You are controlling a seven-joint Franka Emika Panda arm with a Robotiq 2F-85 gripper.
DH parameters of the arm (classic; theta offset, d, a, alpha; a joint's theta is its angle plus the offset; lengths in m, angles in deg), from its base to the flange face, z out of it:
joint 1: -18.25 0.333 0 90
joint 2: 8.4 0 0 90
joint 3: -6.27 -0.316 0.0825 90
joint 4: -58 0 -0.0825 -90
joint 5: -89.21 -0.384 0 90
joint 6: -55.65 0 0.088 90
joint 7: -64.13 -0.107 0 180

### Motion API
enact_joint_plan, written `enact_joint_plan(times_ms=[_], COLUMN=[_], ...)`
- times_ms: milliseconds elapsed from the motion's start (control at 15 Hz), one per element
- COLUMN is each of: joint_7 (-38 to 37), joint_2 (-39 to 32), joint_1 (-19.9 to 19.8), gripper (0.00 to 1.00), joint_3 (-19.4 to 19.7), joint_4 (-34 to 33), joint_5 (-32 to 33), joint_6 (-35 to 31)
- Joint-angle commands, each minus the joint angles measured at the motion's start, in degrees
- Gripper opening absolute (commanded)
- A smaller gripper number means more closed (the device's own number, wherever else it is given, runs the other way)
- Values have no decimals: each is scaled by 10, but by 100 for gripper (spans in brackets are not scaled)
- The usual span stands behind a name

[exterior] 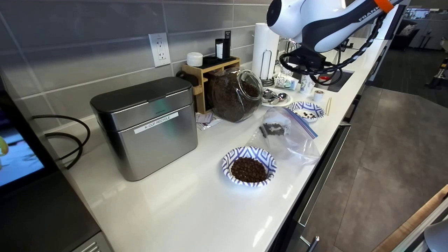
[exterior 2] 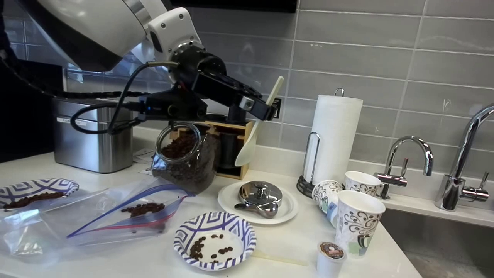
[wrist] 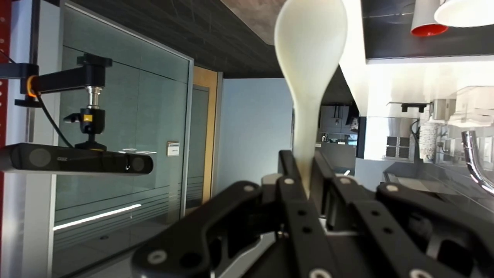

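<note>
Pale spoon (exterior 2: 249, 146) is pinched by its handle between the jaws and held tilted, bowl end lowermost, above the bench (exterior 2: 291, 235) bearing a bean-filled jar (exterior 2: 197, 166).

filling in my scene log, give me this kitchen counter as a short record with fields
held: pale spoon, in the shut claw
spoon pose: tilted, wide end lower, above the counter
fuller bowl: patterned, plenty of dark beans
sparser bowl: patterned, a few scattered beans
jar: glass, tilted, beans inside
bag: clear, zip top, some beans inside
plate: metal lid and scoop
</note>
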Motion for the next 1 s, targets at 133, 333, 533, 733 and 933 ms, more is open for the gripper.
enact_joint_plan(times_ms=[133,333,533,733,933], joint_7=[19,41,97,188,305], joint_2=[12,16,16,16,13], joint_1=[-26,-47,-68,-84,-92], gripper=[3,3,3,3,3], joint_3=[15,33,52,66,74], joint_4=[12,29,40,49,51], joint_5=[-56,-83,-142,-233,-345], joint_6=[-142,-264,-366,-431,-456])
